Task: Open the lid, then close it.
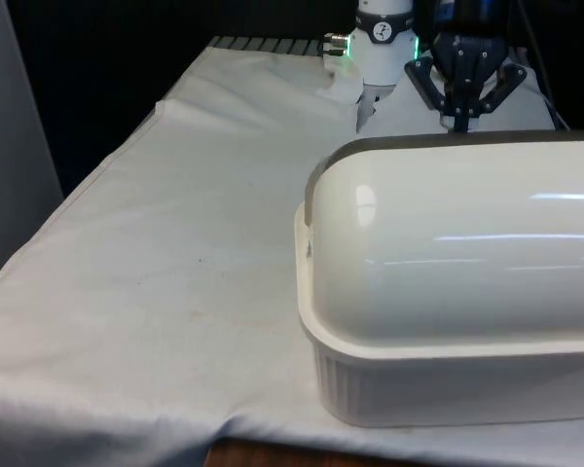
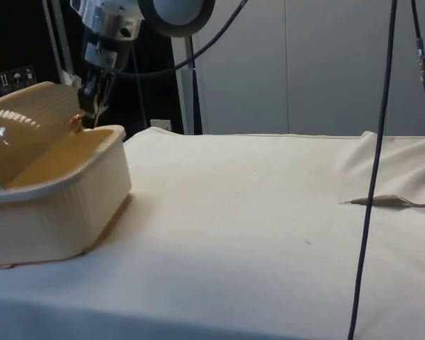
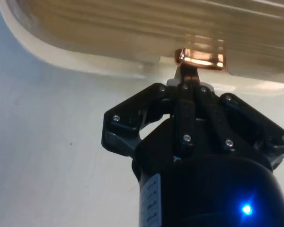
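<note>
Bread box (image 1: 448,379), cream, ribbed base, on the white cloth (image 1: 156,272) at the front view's right; roll lid (image 1: 457,243) domed over it, closed in the side view, with its edge down at the base rim; copper handle (image 3: 199,59) on the lid's edge; gripper (image 3: 189,75) pressed together, against the handle's lower edge.
</note>
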